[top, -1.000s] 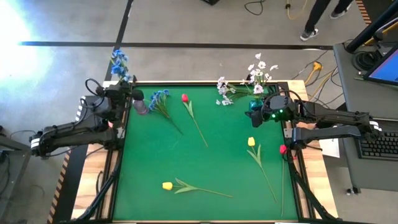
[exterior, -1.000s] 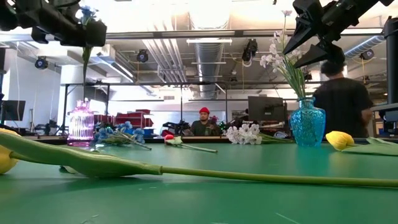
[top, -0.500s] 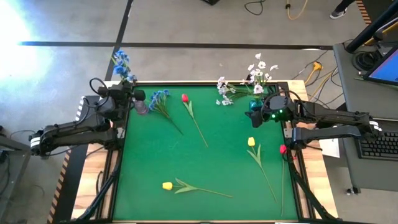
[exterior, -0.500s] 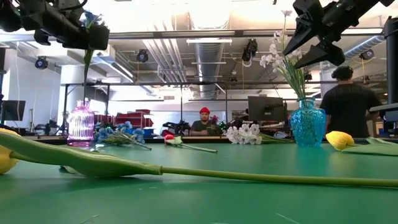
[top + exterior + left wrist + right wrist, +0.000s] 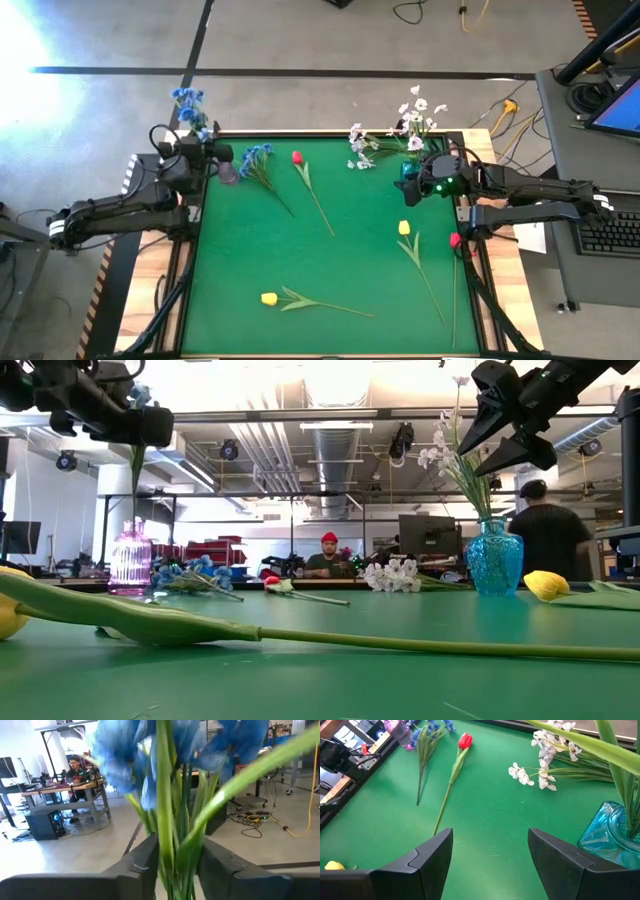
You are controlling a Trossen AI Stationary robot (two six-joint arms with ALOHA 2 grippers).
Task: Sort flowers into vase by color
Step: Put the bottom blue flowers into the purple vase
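Left gripper [image 5: 192, 160] opening around the upright blue-cluster stem [image 5: 167, 820], hanging right above the ribbed pink glass vase [image 5: 130, 558]; right gripper [image 5: 490, 855] spread.

A keyboard [image 5: 608, 234] sits on the desk past the table's right edge, and cables [image 5: 502, 112] lie on the floor beyond its far edge.

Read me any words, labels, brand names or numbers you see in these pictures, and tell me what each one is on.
No text can be read in any view.
The blue vase and the purple vase show no label.
The monitor behind the table is dark.
The laptop screen beside the table is too small to read.
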